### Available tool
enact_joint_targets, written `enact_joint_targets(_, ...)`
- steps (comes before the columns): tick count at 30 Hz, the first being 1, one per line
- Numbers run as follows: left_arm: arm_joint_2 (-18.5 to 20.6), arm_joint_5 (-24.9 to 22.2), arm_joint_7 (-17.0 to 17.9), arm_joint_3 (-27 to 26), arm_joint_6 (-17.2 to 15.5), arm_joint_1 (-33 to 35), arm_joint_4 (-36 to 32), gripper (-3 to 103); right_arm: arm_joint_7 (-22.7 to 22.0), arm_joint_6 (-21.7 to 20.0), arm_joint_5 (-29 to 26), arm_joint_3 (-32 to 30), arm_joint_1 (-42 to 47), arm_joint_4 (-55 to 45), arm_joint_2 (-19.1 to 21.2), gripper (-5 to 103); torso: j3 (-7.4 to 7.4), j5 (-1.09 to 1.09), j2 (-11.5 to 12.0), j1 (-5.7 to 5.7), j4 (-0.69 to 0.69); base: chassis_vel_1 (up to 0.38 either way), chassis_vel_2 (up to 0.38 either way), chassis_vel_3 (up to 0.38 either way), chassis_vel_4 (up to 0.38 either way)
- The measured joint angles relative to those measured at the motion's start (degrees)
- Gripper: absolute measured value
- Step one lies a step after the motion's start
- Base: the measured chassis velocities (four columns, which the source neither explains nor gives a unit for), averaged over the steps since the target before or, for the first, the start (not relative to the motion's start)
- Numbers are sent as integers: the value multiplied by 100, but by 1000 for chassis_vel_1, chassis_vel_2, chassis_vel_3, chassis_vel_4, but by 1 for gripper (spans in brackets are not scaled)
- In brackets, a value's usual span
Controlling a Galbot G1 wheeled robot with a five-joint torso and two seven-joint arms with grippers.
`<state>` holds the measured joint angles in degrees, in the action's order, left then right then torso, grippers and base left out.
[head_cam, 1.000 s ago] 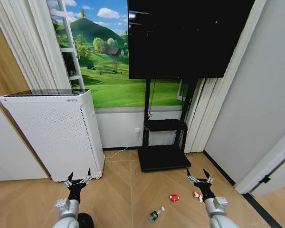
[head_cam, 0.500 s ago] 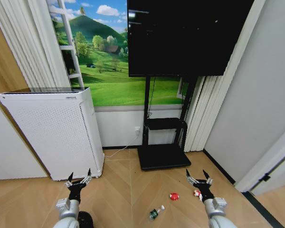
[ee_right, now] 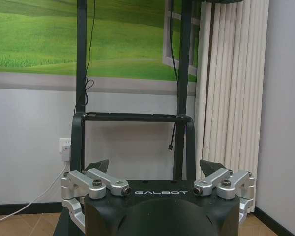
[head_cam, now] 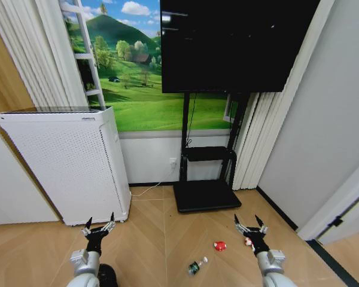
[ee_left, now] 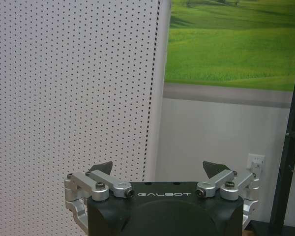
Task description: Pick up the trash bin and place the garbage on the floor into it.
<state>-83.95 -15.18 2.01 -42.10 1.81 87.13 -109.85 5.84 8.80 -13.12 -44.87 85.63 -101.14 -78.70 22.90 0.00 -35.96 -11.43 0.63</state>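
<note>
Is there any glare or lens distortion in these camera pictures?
Head view: the big black TV screen carries faint ceiling-light reflections near its top left, and walls and curtains lean outward as through a wide lens. Left wrist view: the white perforated appliance is evenly lit and sharp. Right wrist view: no glare, straight verticals.

White perforated box-shaped appliance [head_cam: 69, 164] stands left against the wall, black TV stand with large dark screen [head_cam: 212, 149] to its right. Small clear plastic bottle [head_cam: 196, 266], round red scrap [head_cam: 219, 246] and red-and-white crumpled scrap [head_cam: 248, 242] lie on the wooden herringbone floor [head_cam: 161, 239] in front of the stand, bottle leftmost and nearest the robot. Round black trash bin [head_cam: 106, 276] sits at the bottom edge, in front of the appliance.
</note>
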Motion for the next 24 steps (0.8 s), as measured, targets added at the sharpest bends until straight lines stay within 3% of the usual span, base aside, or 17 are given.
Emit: enact_joint_targets(24,56,10,9,-36,-8,19,-14,100,5,20,75,30,-50,53,-63,100,-372,0,615,242,0,0,0,0,0)
